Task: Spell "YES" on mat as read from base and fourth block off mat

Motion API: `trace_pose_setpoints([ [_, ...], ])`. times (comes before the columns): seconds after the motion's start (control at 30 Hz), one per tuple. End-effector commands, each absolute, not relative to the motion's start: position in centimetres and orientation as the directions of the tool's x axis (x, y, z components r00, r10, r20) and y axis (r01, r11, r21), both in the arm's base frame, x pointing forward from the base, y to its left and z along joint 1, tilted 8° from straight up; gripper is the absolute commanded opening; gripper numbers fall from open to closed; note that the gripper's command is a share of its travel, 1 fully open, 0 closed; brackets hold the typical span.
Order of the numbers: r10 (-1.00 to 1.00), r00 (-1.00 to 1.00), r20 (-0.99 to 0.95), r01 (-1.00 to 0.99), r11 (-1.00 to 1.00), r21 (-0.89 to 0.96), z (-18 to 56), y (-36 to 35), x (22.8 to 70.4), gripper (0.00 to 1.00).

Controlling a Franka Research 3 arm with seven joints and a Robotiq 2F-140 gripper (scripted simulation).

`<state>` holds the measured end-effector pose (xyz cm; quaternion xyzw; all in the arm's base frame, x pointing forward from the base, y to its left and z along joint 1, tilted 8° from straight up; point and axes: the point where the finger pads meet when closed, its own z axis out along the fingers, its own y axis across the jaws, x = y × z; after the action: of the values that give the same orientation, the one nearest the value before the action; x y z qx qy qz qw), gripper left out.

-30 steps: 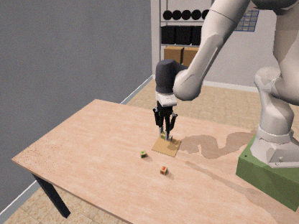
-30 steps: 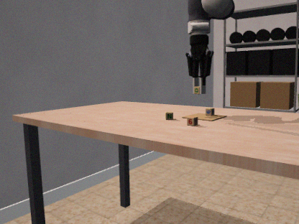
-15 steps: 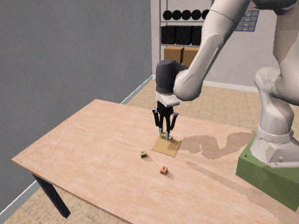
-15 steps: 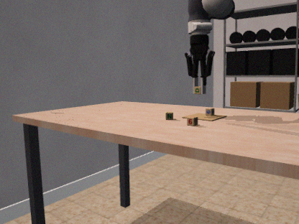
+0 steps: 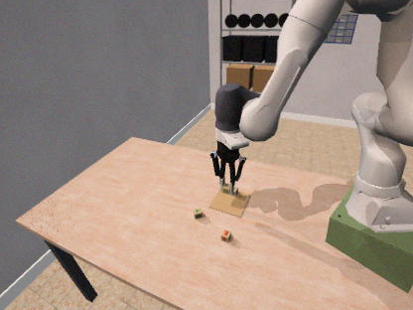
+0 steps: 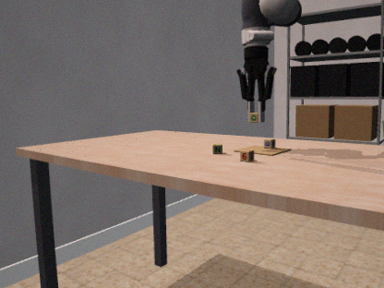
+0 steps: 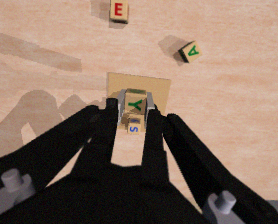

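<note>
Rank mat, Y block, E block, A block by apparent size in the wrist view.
1. Mat, largest.
2. Y block, held in the hand, nearer the camera, so it looks bigger than it is.
3. E block and A block: look about alike, not ranked.

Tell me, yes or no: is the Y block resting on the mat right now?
No: in the exterior view the Y block hangs between the gripper fingers, well above the mat.

Bkgd: metal shelf rack (image 6: 381, 72) w/ black balls (image 6: 338, 45), black bins (image 6: 332, 79), cardboard boxes (image 6: 315, 121); grey wall (image 5: 99, 53).
</note>
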<state>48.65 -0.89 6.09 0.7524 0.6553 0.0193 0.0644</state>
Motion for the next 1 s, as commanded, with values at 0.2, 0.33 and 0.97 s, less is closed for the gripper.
trace_pose_setpoints([
  [0.2,0.991,0.123,-0.056,0.985,-0.116,0.125,2.8,-1.1,49.1,0.16],
  [0.33,0.991,0.123,-0.056,0.985,-0.116,0.125,1.8,-1.2,49.2,0.16],
  [0.97,0.991,0.123,-0.056,0.985,-0.116,0.125,-2.9,-1.5,49.8,0.16],
])
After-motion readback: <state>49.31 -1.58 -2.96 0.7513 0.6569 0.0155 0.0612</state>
